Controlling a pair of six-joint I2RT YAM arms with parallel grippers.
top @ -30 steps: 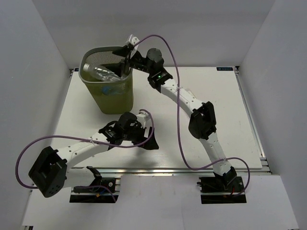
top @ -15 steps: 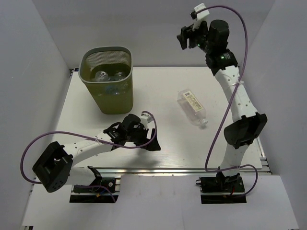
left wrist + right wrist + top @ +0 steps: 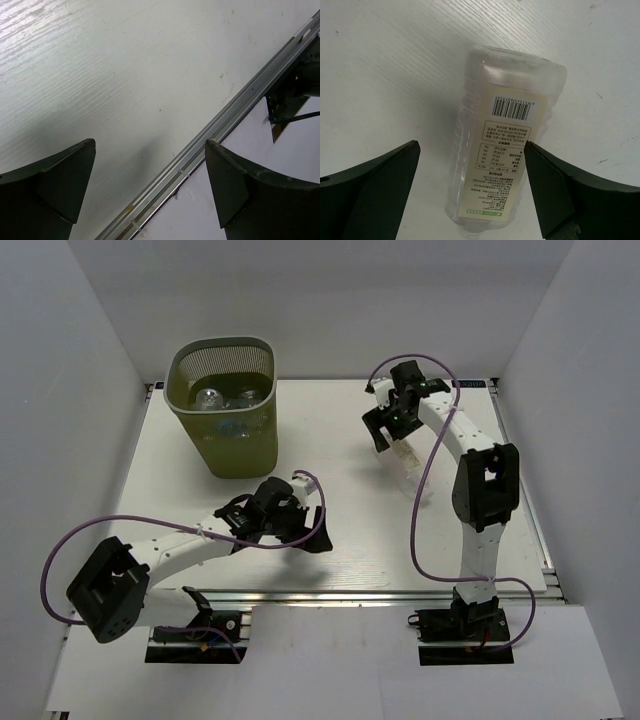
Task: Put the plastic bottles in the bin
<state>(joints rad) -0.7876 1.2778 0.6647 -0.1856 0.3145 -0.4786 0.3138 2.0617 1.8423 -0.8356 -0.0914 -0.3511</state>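
Note:
The olive-green mesh bin (image 3: 240, 445) stands at the back left with several clear plastic bottles (image 3: 214, 397) inside. One clear bottle with a cream-white label (image 3: 506, 165) lies on its side on the table, right of centre. In the top view this bottle (image 3: 411, 459) is partly hidden under my right gripper (image 3: 382, 438). My right gripper (image 3: 471, 147) is open, hovering over it with a finger on each side, not touching. My left gripper (image 3: 308, 532) is open and empty near the table's front edge; the left wrist view shows this gripper (image 3: 150, 142) over bare table.
The white table (image 3: 340, 530) has a metal rail (image 3: 200, 145) along its front edge, just under my left gripper. White walls enclose the back and both sides. Purple cables loop from both arms.
My right arm left the bin, swung up and to the right, then came down over the bottle lying on the table. My left arm has barely moved.

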